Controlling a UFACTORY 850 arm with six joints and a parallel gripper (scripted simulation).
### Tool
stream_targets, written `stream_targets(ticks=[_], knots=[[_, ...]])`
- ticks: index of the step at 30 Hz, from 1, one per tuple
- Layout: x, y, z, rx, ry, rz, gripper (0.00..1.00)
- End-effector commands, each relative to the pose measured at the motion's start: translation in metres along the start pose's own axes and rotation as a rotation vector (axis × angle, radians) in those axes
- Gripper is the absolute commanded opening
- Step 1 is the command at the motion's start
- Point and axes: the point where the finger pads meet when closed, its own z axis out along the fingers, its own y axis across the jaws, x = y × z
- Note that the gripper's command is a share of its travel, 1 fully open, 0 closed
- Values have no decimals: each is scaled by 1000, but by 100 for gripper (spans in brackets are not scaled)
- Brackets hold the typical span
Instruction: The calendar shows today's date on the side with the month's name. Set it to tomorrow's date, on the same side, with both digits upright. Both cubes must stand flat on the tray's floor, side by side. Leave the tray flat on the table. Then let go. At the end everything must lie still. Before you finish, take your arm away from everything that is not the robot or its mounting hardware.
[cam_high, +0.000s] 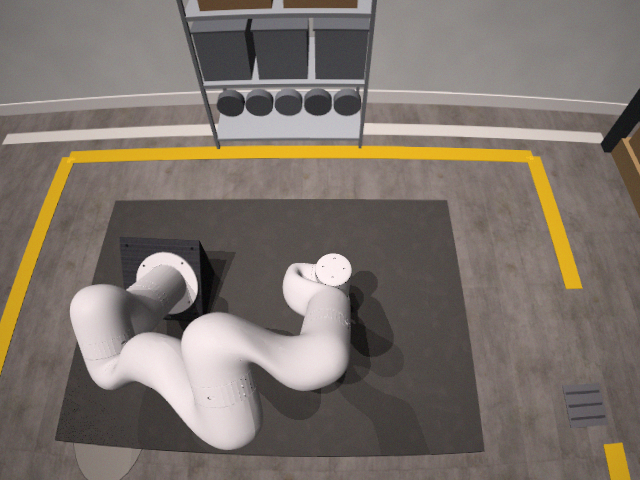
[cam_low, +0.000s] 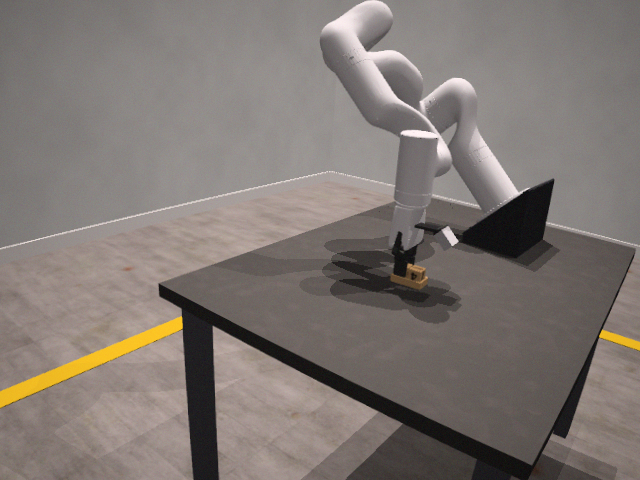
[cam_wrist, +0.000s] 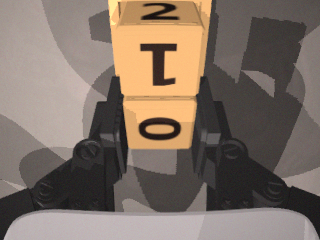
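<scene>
Even, bright overhead light threw several overlapping soft shadows of the arm (cam_high: 217, 356) across the dark counter (cam_low: 361, 351); no glare showed, though the top view bowed straight lines near its edges.

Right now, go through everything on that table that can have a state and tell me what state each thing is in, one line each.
Gripper: jaws shut on the near cube, pointing straight down.
Near cube: in the tray, clamped on both sides, top face showing 0.
Far cube: in the tray, free of the fingers, top face showing 1.
Tray: flat on the table.
Month side of the calendar: cannot tell the date from these views.
</scene>
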Motion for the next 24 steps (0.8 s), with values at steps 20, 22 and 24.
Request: stream_targets(ticks=[20,22,24], knots=[[0,1,-11,-1,0,0,29],[0,1,-21,-1,0,0,29],[0,1,-35,-1,0,0,29]])
